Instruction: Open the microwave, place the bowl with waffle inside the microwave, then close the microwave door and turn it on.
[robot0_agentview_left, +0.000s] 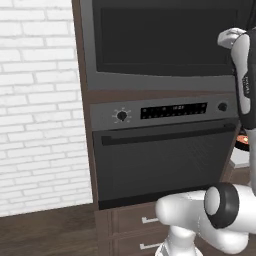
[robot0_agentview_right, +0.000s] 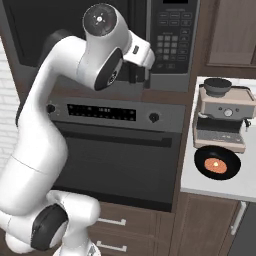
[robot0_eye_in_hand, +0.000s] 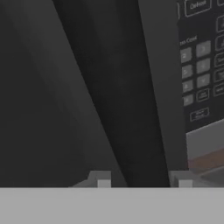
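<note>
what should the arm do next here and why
Probably keep the gripper at the right edge of the microwave door, beside the keypad, and pull it further open. The door looks slightly ajar, the fingers are around its handle, and the bowl waits on the counter.

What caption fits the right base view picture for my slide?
Robot gripper pulls the slightly open microwave door; the bowl with waffle waits on the counter beside a coffee machine.

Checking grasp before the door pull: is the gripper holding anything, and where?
The door handle is between the fingers. The gripper is at the microwave door, fingertips either side of its handle, near the keypad.
</note>
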